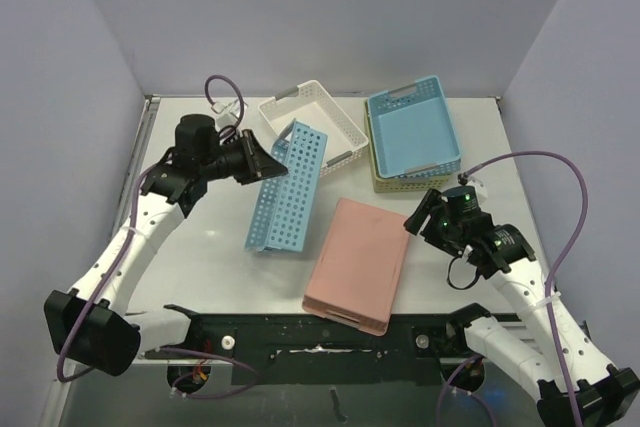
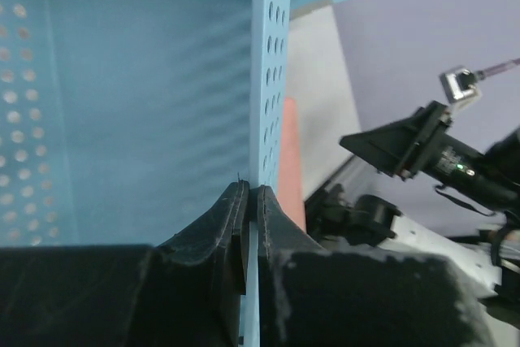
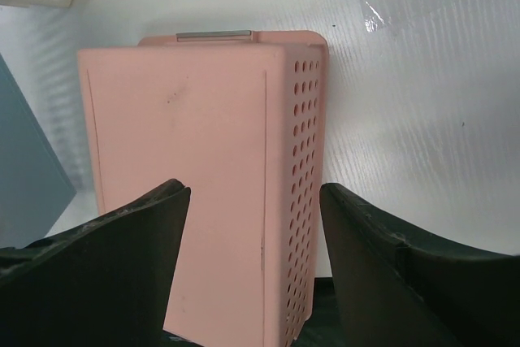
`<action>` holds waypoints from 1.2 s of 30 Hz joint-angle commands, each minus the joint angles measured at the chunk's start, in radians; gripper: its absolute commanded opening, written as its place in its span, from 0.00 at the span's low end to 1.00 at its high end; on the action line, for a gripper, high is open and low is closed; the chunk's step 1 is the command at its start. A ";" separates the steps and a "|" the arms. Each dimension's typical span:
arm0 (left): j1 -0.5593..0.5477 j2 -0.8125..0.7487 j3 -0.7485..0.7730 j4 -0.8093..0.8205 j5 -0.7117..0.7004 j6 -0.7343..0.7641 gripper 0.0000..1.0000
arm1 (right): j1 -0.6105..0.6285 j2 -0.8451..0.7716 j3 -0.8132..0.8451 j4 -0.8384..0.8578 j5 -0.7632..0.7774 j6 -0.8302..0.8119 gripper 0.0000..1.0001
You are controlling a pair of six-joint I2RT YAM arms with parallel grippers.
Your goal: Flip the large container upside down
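Top external view: the left tool is pinching the upper long wall of the large blue container, which is standing tipped up on one long side on the white worktop, its solid bottom facing 3 o'clock. A pink container is lying upside down at 4 o'clock from it, a white basket is sitting at 12 o'clock, and a blue tray is resting at 2 o'clock. The right tool is hanging at the pink container's 2 o'clock corner, jaws apart and gripping nothing. Left wrist view: the left tool is clamping tight on the thin wall of the large blue container, fingers pressing both faces; the pink container is showing at 3 o'clock behind the wall. Right wrist view: the right tool is standing wide open and empty, its fingers framing the pink container, whose flat base is facing up.
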 commanded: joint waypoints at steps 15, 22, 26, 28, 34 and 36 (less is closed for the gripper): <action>0.175 -0.145 -0.352 0.340 0.433 -0.309 0.00 | 0.008 0.012 -0.005 0.056 0.014 0.007 0.67; 0.247 -0.150 -0.280 -0.037 0.293 -0.006 0.00 | 0.008 0.023 -0.002 0.064 0.006 -0.002 0.67; 0.292 -0.152 -0.324 -0.072 0.267 0.070 0.00 | 0.008 0.046 0.003 0.077 -0.003 -0.020 0.67; 0.303 -0.152 -0.352 -0.063 0.283 0.074 0.00 | 0.008 0.068 0.014 0.082 -0.010 -0.030 0.67; 0.337 -0.170 -0.361 -0.147 0.214 0.149 0.00 | 0.009 0.094 0.021 0.107 -0.022 -0.036 0.67; 0.359 -0.170 -0.367 -0.195 0.162 0.189 0.00 | 0.008 0.095 0.012 0.115 -0.026 -0.034 0.67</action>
